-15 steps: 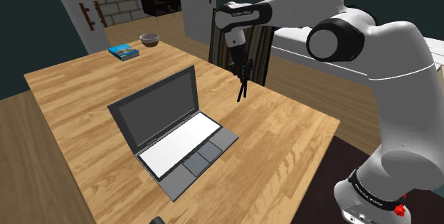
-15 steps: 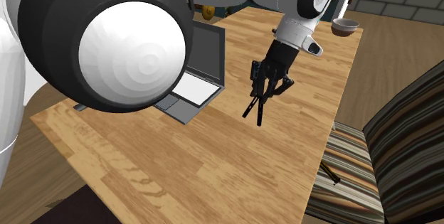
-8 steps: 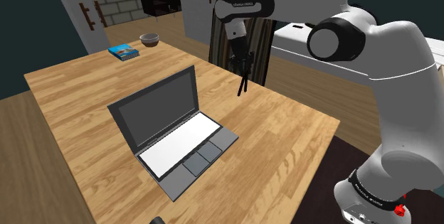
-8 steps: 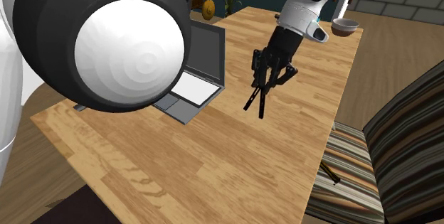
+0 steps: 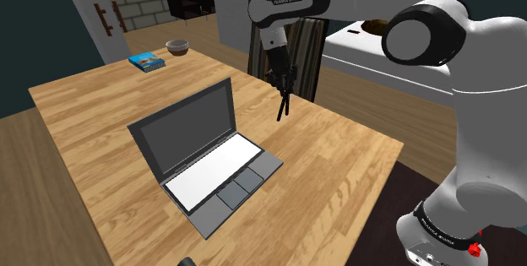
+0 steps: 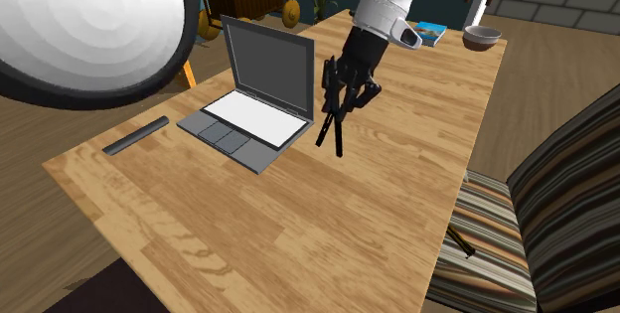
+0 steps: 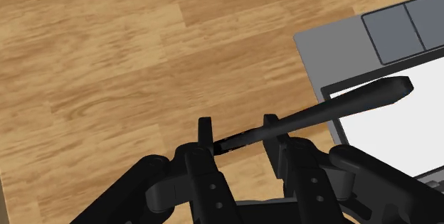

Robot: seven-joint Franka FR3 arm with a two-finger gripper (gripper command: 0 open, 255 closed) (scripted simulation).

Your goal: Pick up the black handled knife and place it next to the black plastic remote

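Gripper [image 7: 238, 126] is clamped on a slim, all-black knife [image 7: 341, 105], which hangs tilted, its thicker rounded end lowest, above the wood-grain worktop [image 6: 298, 222]. In the second exterior view an open grey laptop [image 6: 248, 112] sits at nine o'clock of it. The flat dark remote [image 6: 136, 135] lies farther out at nine. Lettering on the arm is unreadable.

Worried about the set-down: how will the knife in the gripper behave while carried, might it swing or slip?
The knife is probably stiff: it runs straight end to end. The gripper clasps it near one end, so the long free part may pivot between the fingers. Slim and smooth-looking, it could also slip.
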